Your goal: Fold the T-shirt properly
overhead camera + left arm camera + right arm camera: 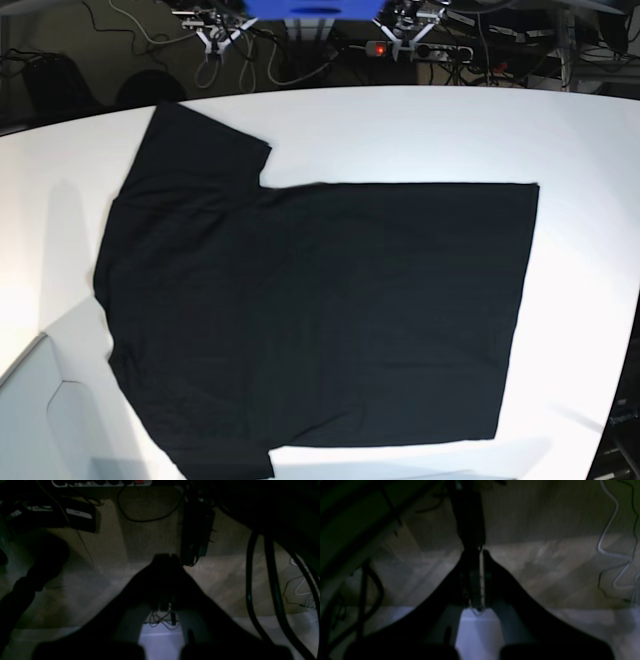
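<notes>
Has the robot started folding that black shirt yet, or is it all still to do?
Nothing looks folded: the T-shirt lies spread flat on the white table, plain side up, both sleeves out. Nothing is in hand; the left gripper and right gripper are shut, empty, looking at the floor. Every fold is left.

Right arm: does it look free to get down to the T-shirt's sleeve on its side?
Probably yes: the T-shirt lies flat on the white table, nothing on or beside it; both grippers show in the base view, at the table's far edge, clear of the shirt.
</notes>
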Controlling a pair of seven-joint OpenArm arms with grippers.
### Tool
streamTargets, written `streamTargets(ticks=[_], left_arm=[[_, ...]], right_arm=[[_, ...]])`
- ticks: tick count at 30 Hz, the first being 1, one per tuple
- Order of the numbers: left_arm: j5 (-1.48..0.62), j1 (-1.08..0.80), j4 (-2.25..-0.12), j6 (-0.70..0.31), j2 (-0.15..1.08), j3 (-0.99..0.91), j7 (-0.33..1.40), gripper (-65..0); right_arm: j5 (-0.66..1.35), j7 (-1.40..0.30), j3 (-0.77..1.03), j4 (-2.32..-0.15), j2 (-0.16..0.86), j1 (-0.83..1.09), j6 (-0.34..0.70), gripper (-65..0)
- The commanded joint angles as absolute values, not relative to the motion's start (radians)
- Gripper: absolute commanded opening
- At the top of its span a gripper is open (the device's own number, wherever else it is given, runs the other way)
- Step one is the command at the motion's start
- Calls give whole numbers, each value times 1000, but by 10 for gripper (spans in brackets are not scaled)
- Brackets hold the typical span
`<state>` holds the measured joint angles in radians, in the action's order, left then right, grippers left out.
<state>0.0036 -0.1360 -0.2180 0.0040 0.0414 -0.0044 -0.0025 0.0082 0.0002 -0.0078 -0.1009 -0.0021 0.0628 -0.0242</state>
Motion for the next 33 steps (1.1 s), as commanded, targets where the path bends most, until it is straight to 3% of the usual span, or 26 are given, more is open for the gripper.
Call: streamTargets(ticks=[1, 10, 33], left_arm=[[1, -148, -220, 8, 28, -7, -1, -648], [1, -157, -217, 8, 21, 1, 5, -648], [8, -163, -214, 8, 8, 4, 7, -648]], right_arm=[[8, 1, -8, -113, 2, 76, 1, -646], [8, 1, -8, -209, 2, 143, 1, -646], [7, -8, -12, -216, 10, 163, 1, -648]])
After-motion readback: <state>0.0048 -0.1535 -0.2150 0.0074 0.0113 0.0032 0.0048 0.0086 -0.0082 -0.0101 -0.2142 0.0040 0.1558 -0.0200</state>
